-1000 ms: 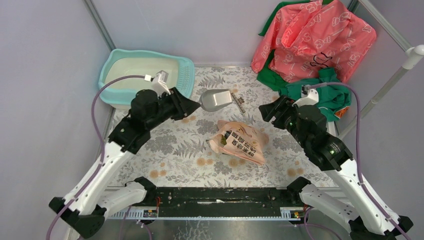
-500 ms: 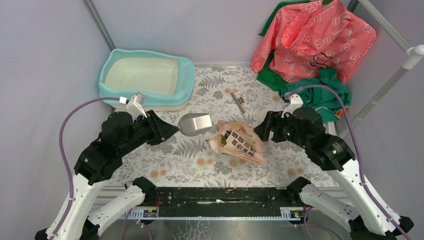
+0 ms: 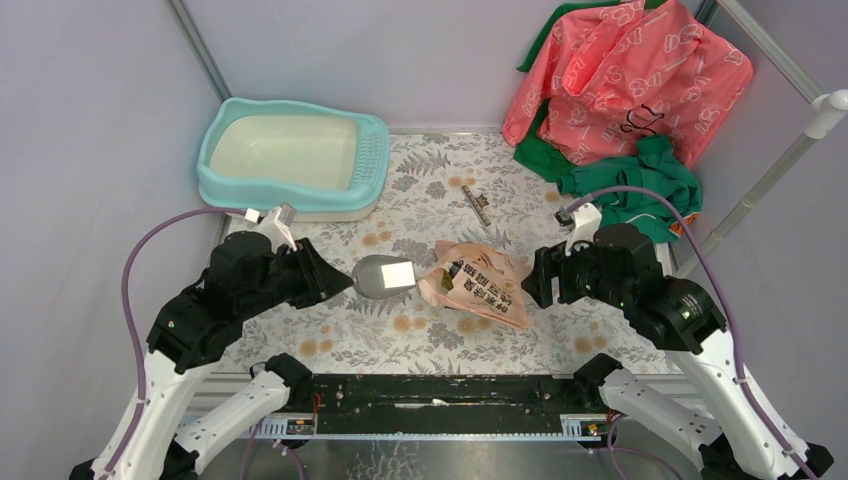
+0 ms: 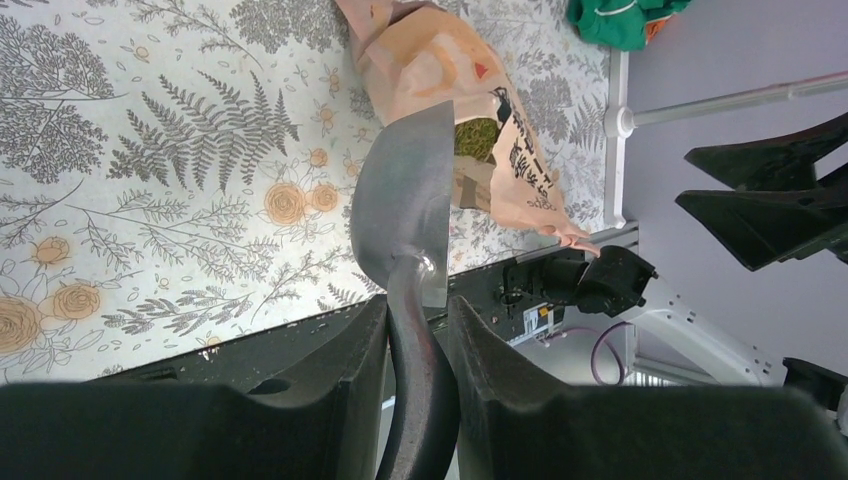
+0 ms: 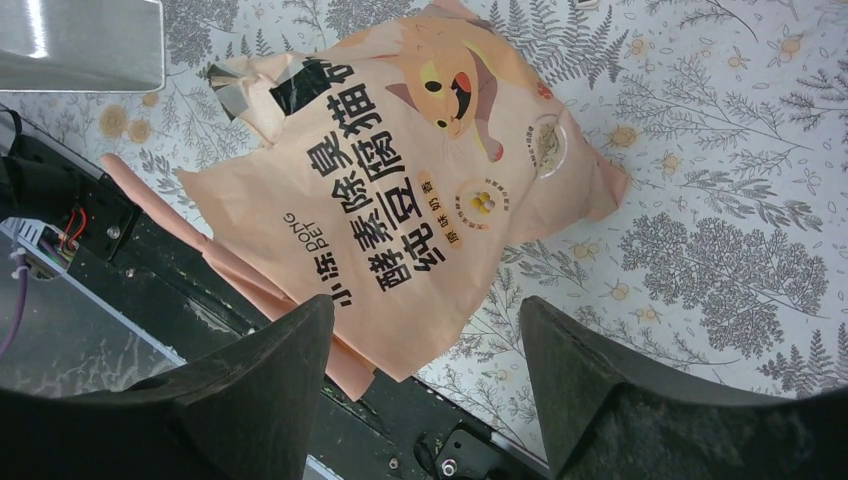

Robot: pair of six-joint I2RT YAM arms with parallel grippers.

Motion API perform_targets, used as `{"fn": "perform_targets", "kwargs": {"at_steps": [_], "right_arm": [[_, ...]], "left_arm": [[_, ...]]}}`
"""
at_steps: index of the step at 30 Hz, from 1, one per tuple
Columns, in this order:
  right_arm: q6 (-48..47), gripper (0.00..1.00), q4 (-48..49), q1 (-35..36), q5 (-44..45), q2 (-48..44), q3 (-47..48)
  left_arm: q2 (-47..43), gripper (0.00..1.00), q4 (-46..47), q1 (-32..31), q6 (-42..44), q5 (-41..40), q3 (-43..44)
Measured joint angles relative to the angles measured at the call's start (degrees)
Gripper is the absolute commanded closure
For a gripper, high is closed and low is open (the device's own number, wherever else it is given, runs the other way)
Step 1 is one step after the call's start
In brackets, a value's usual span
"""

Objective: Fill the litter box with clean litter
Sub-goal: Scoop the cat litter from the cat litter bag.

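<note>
A heap of pink printed cloth (image 3: 620, 75) fills the far right corner, with green cloth (image 3: 640, 185) spilling from under it. The turquoise litter box (image 3: 290, 160) sits in the far left corner, well apart from the right arm, its cream pan showing. At mid-table lies an orange printed bag (image 3: 478, 285), between the two arms. The left wrist view shows green litter (image 4: 478, 138) in its open mouth. The grey scoop (image 3: 385, 275) hangs just beside that mouth, its handle clamped in the left pincer (image 3: 335, 280). The right pincer (image 3: 535, 278) hangs at the bag's other end, fingers spread wide and holding nothing. A small dark strip (image 3: 478, 208) lies beyond the bag.

A second ago the left arm reached far forward, with the scoop near the litter box's slotted end. It has since drawn back and brought the scoop to the bag. The right arm has closed in on the bag.

The table (image 3: 330, 330) wears a grey fern-and-flower cover. Pale lilac walls (image 3: 90, 150) surround it, and a white pole (image 3: 770, 178) slants at the right.
</note>
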Motion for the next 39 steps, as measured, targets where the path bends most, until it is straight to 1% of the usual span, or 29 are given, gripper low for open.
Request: {"fn": "perform_targets", "kwargs": {"at_steps": [9,17,25,39], "right_arm": [[-2.1,0.24,0.0,0.0,-1.6,0.7,0.2],[-2.1,0.24,0.6,0.0,-2.0,1.2,-0.2],[-2.1,0.24,2.0,0.0,-2.0,1.7,-1.0],[-2.1,0.25,3.6,0.0,-2.0,1.3,-2.5]], "left_arm": [[1.2,0.93,-1.2,0.0,2.0,2.8,-0.5],[2.5,0.93,-0.5,0.0,3.0,6.2,-4.4],[6.0,0.92,4.8,0.0,3.0,8.0,-8.0],[14.6,0.92,12.0,0.0,2.1,9.2,-8.3]]}}
